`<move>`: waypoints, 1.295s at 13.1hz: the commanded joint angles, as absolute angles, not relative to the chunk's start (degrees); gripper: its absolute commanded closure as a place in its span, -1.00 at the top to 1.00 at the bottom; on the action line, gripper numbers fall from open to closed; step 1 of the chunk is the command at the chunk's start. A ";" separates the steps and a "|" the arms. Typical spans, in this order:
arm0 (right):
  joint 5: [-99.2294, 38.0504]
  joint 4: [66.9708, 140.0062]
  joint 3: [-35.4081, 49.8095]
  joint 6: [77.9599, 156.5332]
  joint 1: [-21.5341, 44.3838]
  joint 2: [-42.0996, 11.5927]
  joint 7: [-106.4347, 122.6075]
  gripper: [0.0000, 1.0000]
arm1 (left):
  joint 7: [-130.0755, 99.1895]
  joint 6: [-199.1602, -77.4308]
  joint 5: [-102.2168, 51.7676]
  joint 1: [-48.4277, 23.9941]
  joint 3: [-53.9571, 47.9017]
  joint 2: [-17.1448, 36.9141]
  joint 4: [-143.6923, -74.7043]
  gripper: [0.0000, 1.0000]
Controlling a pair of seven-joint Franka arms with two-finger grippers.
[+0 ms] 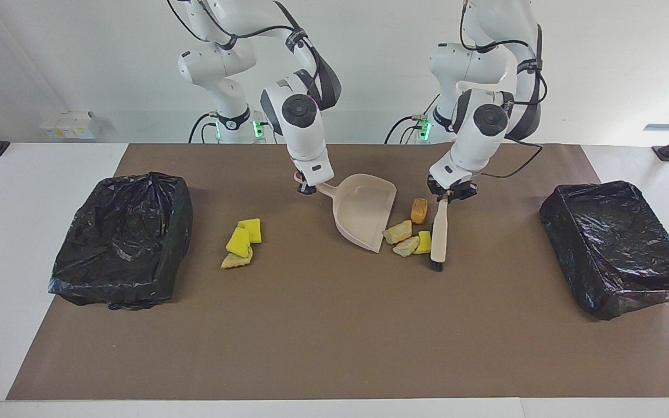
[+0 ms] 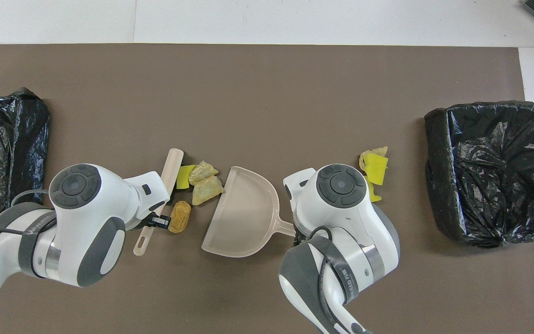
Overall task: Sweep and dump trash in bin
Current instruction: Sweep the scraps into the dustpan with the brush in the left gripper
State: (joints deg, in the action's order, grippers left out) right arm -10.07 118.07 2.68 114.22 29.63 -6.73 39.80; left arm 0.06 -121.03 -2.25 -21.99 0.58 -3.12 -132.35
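Note:
My right gripper (image 1: 306,187) is shut on the handle of the beige dustpan (image 1: 363,212) (image 2: 244,218), whose open mouth faces the left arm's end of the table. My left gripper (image 1: 448,194) is shut on the handle of a beige brush (image 1: 439,235) (image 2: 170,169) with black bristles. Between brush and dustpan lies trash: two pale tan chunks (image 1: 398,232) (image 2: 206,191) at the pan's lip, a yellow chunk (image 1: 424,241) against the brush, and an orange-brown chunk (image 1: 419,210) (image 2: 180,216). More trash, two yellow chunks (image 1: 241,237) (image 2: 373,164) and a tan one (image 1: 236,261), lies toward the right arm's end.
A bin lined with a black bag (image 1: 114,290) (image 2: 434,162) stands at the right arm's end of the brown mat. A second black-lined bin (image 1: 630,296) (image 2: 35,125) stands at the left arm's end. White table (image 1: 21,191) borders the mat.

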 commanded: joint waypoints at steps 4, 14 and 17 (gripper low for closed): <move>-10.02 115.40 2.81 112.68 31.11 -8.96 36.83 -1.00 | -0.87 -115.15 -7.01 -35.05 1.14 -6.68 -133.25 -1.00; -5.28 115.83 2.81 109.69 31.29 -8.35 42.53 -1.00 | -50.93 -106.61 -6.68 -35.52 1.67 -15.82 -131.83 -1.00; -5.27 115.84 2.81 111.26 31.64 -8.96 42.54 -1.00 | -52.91 -106.34 -6.68 -34.19 1.58 -17.40 -137.08 -1.00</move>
State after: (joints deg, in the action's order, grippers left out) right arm -5.83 115.87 2.72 111.33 31.44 -8.21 40.60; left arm -51.29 -105.99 -6.78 -35.08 1.73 -15.25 -132.71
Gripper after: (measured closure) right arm 0.683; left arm 0.731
